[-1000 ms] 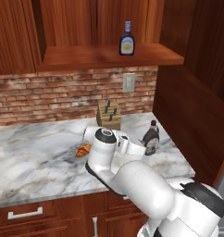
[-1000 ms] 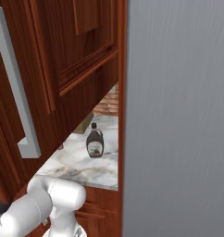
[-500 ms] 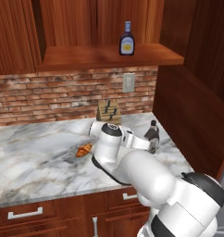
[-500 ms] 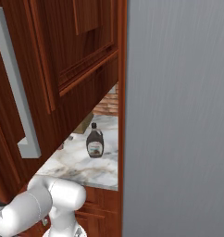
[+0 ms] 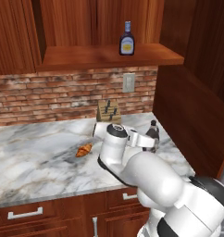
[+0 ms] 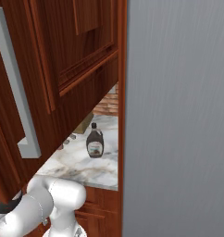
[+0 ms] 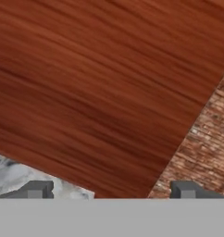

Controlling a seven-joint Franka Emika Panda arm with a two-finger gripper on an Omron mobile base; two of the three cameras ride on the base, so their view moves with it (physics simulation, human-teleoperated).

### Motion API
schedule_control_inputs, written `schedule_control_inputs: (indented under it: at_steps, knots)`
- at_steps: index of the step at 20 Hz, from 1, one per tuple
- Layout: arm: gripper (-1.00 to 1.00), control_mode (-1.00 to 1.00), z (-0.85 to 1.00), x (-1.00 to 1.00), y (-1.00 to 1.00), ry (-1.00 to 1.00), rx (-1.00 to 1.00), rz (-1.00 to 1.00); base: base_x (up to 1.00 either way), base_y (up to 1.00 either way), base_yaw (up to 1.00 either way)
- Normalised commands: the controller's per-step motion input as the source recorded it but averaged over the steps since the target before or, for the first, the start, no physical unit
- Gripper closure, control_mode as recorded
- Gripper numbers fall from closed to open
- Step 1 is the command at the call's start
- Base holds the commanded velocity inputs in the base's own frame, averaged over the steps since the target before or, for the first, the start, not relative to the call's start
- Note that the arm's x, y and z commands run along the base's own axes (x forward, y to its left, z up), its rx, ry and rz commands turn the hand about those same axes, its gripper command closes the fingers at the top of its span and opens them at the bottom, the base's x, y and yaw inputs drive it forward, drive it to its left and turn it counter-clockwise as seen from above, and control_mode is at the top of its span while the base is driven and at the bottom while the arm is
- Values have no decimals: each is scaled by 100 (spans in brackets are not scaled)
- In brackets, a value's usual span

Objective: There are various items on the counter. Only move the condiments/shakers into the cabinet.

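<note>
The dark-blue bottle with a yellow label (image 5: pixel 127 45) stands on the cabinet shelf (image 5: pixel 86 58). The dark-brown black-capped bottle (image 5: pixel 152 133) (image 6: pixel 95 141) stands upright on the marble counter (image 5: pixel 35 152) near the right wall, partly behind my white wrist. A croissant (image 5: pixel 84 150) lies left of my arm, and the knife block (image 5: pixel 108 111) stands at the brick wall. My gripper (image 7: pixel 111 190) is open with nothing between its fingertips (image 7: pixel 35 189); it faces a reddish wood panel (image 7: pixel 100 92) beside the bricks. The short brown shaker is hidden.
A tall wooden side panel (image 5: pixel 188 106) closes the counter's right end. An outlet (image 5: pixel 128 82) sits on the brick backsplash. Drawers with silver handles (image 5: pixel 25 214) lie below the counter. A grey slab (image 6: pixel 178 115) and a wooden door (image 6: pixel 63 69) crowd the right base view.
My arm has swung to the right across the counter, bringing the wrist close to the dark-brown bottle. The bottles, croissant and knife block have not moved.
</note>
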Motion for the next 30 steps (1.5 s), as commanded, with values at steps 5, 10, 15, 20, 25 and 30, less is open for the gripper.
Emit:
schedule_control_inputs:
  at_steps: [5,10,15,20,25,30]
  knots:
    - [-100,-100,0,0,-18,0,0,9,0,0,0]
    - [-100,-100,0,5,-5,0,0,3,0,0,0]
    - [-100,-100,0,20,0,0,0,0,0,0,0]
    - [-100,-100,0,23,0,0,0,0,0,0,0]
    - [-100,-100,0,16,1,0,0,0,0,0,0]
    - [-100,-100,0,16,1,0,0,0,0,0,0]
